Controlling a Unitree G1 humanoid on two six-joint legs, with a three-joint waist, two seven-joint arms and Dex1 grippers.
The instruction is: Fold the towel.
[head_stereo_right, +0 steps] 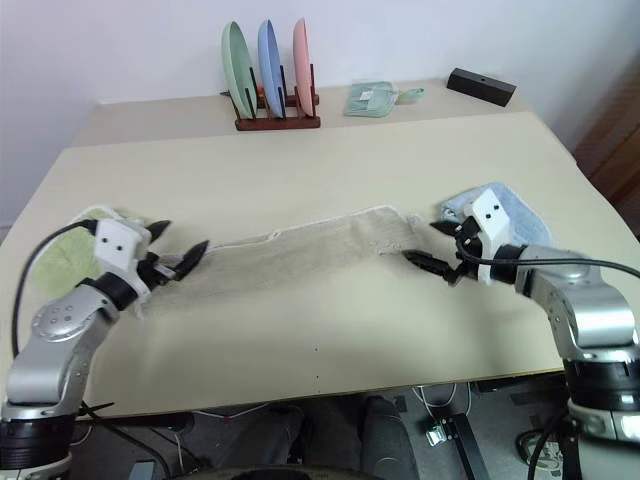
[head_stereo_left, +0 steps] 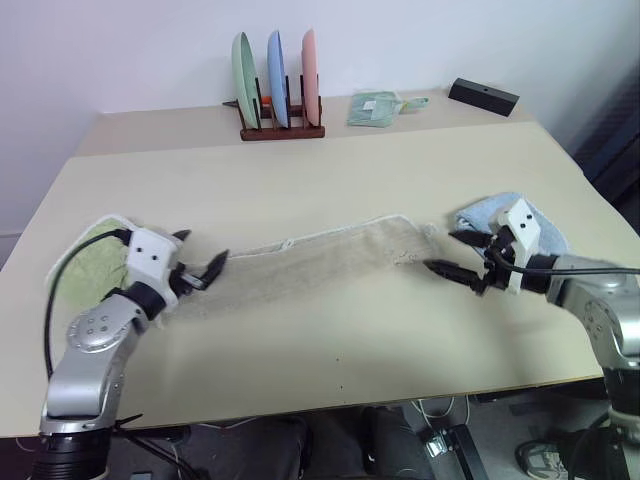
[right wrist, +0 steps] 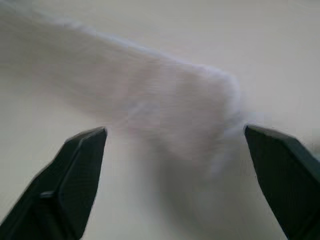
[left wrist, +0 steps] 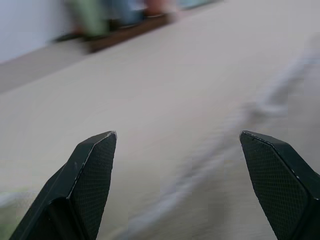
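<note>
L tool point(head_stereo_left: 200, 268): fingers spread wide, nothing between them. Sits at the L end of the towel point(head_stereo_left: 320, 258), tips over/just at the cloth edge; can't tell if touching. L wrist view confirms: both fingers point(left wrist: 90, 170) well apart, bare worktop and towel edge blurred beyond.

R tool point(head_stereo_left: 462, 258): also wide open, empty. Tips just beside the towel's R end, pointing toward it, apart from cloth by a small gap as far as I can tell. R wrist view: fingers point(right wrist: 82, 165) spread, towel end lying flat between/ahead of them, not gripped.

Towel: beige, stretched out in a long narrow strip across the worktop point(head_stereo_left: 330, 180) middle, L-to-R, slightly higher at the R end. Flat, white edging visible along the far side. Lies between the two tools.

Counts:
- tools: 2, both open
- towels on the worktop: 3. Beige 1 (center), light green 1 point(head_stereo_left: 92, 258) under/behind the L arm, light blue 1 point(head_stereo_left: 495, 210) behind the R tool
- plates: 3, upright in 1 wooden rack point(head_stereo_left: 282, 130) at the far edge: green point(head_stereo_left: 243, 78), blue point(head_stereo_left: 276, 75), pink point(head_stereo_left: 309, 72)
- 1 small green see-through plastic item right of the rack
- 1 black box point(head_stereo_left: 484, 96) at the far R corner
</note>
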